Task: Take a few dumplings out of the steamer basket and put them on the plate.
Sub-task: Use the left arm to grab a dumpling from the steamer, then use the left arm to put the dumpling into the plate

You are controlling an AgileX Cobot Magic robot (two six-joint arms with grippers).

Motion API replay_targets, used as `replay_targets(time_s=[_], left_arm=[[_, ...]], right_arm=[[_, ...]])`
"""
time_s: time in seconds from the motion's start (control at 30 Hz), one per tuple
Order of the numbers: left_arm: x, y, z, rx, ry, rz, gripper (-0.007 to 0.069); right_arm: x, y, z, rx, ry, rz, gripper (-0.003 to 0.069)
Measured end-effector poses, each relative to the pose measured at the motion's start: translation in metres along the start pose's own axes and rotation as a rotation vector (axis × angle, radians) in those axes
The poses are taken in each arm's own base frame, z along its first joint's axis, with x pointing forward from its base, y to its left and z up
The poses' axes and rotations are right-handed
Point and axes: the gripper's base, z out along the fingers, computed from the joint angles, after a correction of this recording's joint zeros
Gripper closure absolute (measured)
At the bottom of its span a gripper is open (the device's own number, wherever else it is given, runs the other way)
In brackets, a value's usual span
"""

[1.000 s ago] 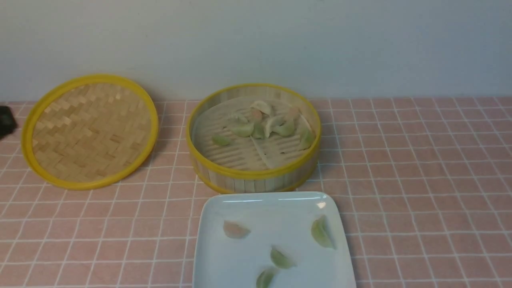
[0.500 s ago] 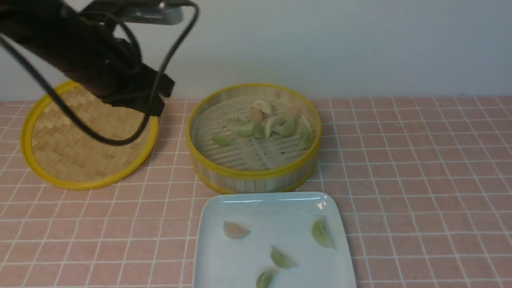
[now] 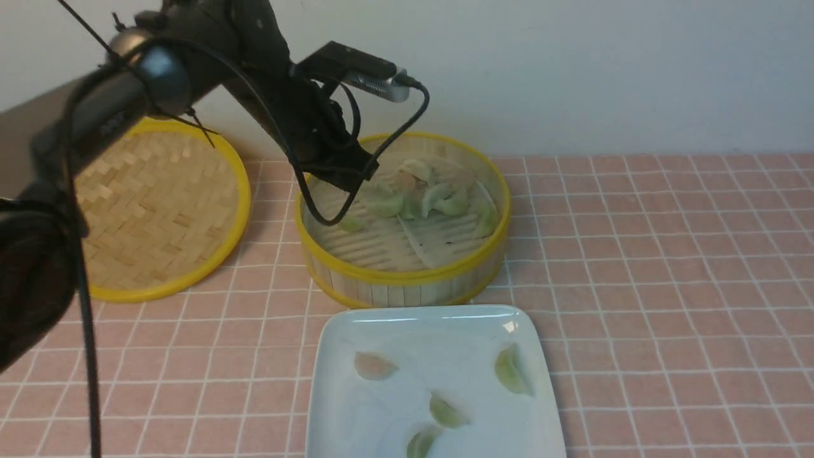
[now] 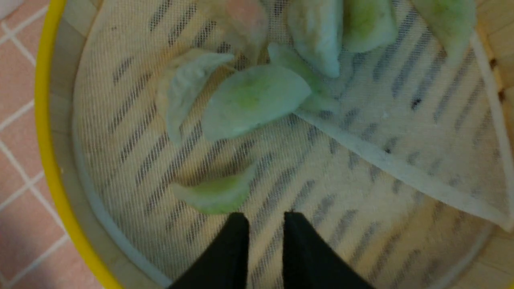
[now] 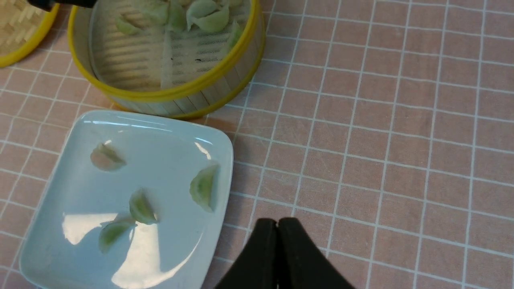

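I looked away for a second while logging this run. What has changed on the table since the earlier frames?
The left arm swung in from the left across the lid; the left gripper now hangs over the steamer basket near a green dumpling, jaws slightly apart, empty. Basket, lid, plate and its four dumplings stayed put.

Left pincer (image 4: 263,220) ajar, right pincer (image 5: 278,224) closed

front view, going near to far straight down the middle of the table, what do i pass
white square plate → bamboo steamer basket → pale wall
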Motion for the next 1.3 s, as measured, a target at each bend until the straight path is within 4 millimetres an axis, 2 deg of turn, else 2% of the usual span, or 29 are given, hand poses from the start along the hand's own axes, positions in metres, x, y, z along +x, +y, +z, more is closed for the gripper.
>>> replay_targets(time_s=[0.23, 0.37, 0.47, 0.53, 0.67, 0.87, 1.0, 1.1, 1.17, 1.2, 1.3], left_arm=[[0.010, 0.015, 0.044, -0.067, 0.030, 0.039, 0.0163], [0.014, 0.018, 0.060, -0.072, 0.032, 0.042, 0.0109], [0.015, 0.017, 0.065, -0.066, 0.040, 0.042, 0.0116], [0.016, 0.016, 0.067, -0.063, 0.048, 0.043, 0.0152], [0.018, 0.013, 0.066, -0.046, 0.077, 0.048, 0.0308], [0.015, 0.003, 0.054, 0.006, 0.177, 0.063, 0.0309], [-0.001, -0.005, 0.015, 0.021, 0.183, 0.070, 0.0309], [-0.015, -0.014, -0.042, -0.015, 0.089, -0.001, 0.0309], [-0.016, -0.019, -0.062, -0.020, 0.064, -0.023, 0.0309], [-0.011, -0.031, -0.096, -0.008, 0.032, -0.048, 0.0309], [0.016, -0.062, -0.132, 0.051, 0.048, -0.056, 0.0309]], right_arm=[[0.000, 0.002, 0.000, -0.027, 0.004, 0.012, 0.0673], [0.000, 0.003, 0.000, -0.035, 0.005, 0.018, 0.0673], [0.000, 0.004, 0.000, -0.040, 0.005, 0.020, 0.0673], [0.000, 0.004, 0.000, -0.047, 0.005, 0.024, 0.0673], [0.001, 0.005, 0.000, -0.056, 0.010, 0.039, 0.0673], [0.001, 0.005, 0.000, -0.056, 0.011, 0.042, 0.0673], [0.001, 0.005, 0.000, -0.055, 0.011, 0.042, 0.0673], [0.001, 0.005, 0.000, -0.060, 0.014, 0.044, 0.0673], [0.001, 0.005, 0.000, -0.060, 0.014, 0.044, 0.0673], [0.001, 0.005, 0.000, -0.060, 0.014, 0.044, 0.0673], [0.001, 0.006, 0.000, -0.070, 0.014, 0.048, 0.0673]])
